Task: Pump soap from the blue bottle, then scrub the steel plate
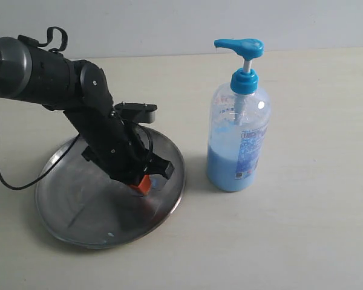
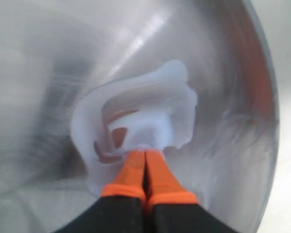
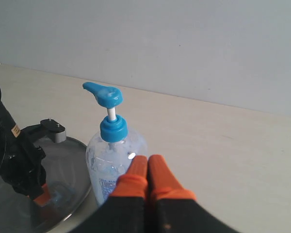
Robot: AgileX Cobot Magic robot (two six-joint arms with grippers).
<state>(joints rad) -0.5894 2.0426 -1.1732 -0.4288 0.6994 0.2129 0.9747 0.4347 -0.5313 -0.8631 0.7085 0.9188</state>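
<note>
The steel plate lies on the left of the table. My left gripper is shut, orange tips pressed down onto the plate's right half. In the left wrist view the shut left gripper rests at the edge of a pale blue smeared ring of soap on the plate. The blue bottle stands upright just right of the plate, pump head raised, about half full of light blue liquid. My right gripper is shut and empty, held off the bottle; it does not show in the exterior view.
The cream table stretches right of the bottle and in front of it. A black cable hangs from the left arm beside the plate's left rim. A pale wall backs the table.
</note>
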